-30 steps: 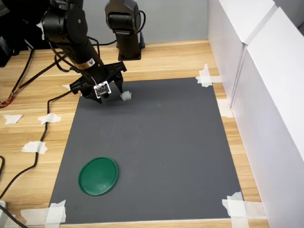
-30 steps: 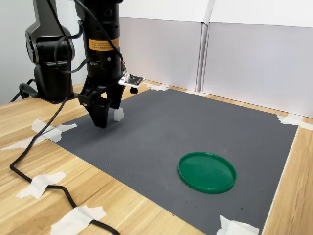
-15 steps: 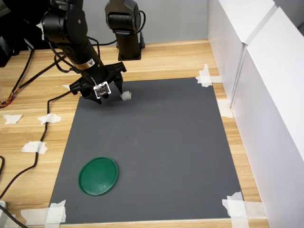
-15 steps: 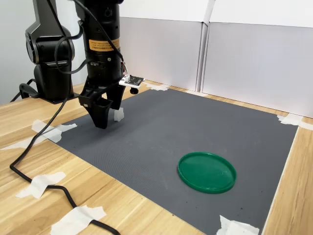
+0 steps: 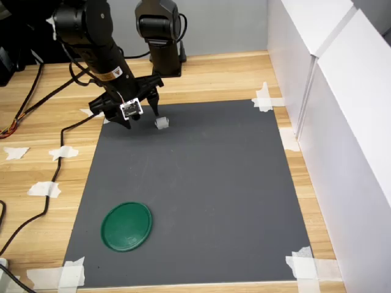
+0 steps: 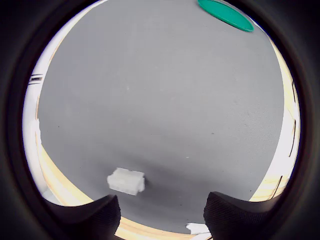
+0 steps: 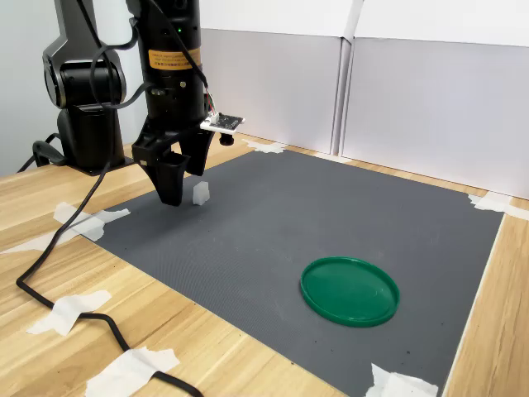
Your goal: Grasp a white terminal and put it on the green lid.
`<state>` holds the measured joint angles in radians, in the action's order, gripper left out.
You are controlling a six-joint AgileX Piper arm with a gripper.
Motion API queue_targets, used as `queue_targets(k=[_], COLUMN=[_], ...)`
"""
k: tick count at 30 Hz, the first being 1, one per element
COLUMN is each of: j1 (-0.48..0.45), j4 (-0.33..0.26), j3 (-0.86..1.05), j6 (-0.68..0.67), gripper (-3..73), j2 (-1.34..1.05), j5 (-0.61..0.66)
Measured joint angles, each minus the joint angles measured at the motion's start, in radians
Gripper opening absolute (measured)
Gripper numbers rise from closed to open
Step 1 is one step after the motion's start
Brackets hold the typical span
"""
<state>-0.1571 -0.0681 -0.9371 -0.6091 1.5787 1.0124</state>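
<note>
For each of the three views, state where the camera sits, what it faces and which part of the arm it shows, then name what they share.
First exterior view: high above the mat, looking down; arm and open gripper at its top left.
Second exterior view: low at a wooden table edge, facing the white walls; arm at its left.
Wrist view: on the arm, looking down; only two dark fingertips show.
Shared: all show the white terminal and green lid.

terminal (image 5: 162,123): you had a tiny whitish, translucent block lying flat at the mat's far edge in the first exterior view | lid (image 5: 126,226): your dark-green round disc lay flat, bare, well apart from the terminal
</note>
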Motion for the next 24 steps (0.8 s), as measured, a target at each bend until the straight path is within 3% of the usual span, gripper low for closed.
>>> queue_targets(k=[10,19,24], j1=[0.154,0.160,0.160], j4=[0.004,0.046,0.049], j3=[0.000,0.014,0.080], j6=[0.155,0.174,0.176], gripper=[70.2,70.2,70.2], j2=[-0.024,-0.031,-0.022], j5=[0.019,0.042,-0.006])
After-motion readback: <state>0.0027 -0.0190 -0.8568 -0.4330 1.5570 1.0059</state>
